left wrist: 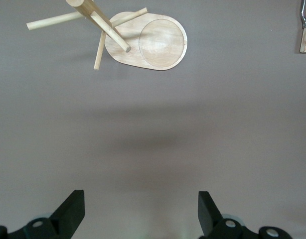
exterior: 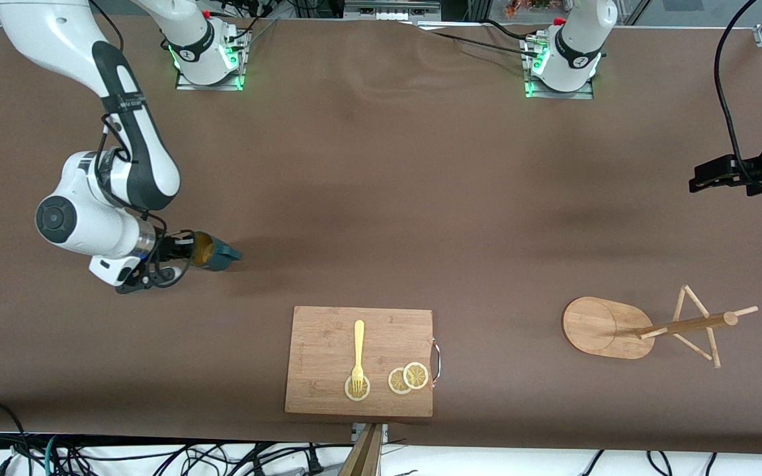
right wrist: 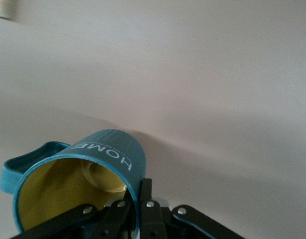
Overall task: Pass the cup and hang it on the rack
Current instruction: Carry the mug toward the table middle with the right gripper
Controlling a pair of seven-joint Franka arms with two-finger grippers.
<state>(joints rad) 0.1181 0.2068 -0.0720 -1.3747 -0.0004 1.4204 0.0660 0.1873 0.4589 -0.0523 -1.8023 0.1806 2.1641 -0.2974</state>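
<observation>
- Gripping the cup (exterior: 214, 252) by its rim at the right arm's end of the surface (exterior: 381, 198), the right gripper (exterior: 186, 251) pinches one thin wall in the front view; the rack (exterior: 645, 325) stands well apart at four o'clock of the cup, so a rim-only hold could let the mug swing or slip in transit.
- Waiting over bare surface, the left gripper (left wrist: 141, 211) shows its fingers (left wrist: 71, 209) spread wide in the left wrist view, the rack's base at twelve o'clock.
- Seen from the right wrist, the cup tilts, yellow inside exposed; its handle's direction could spoil the handover.
</observation>
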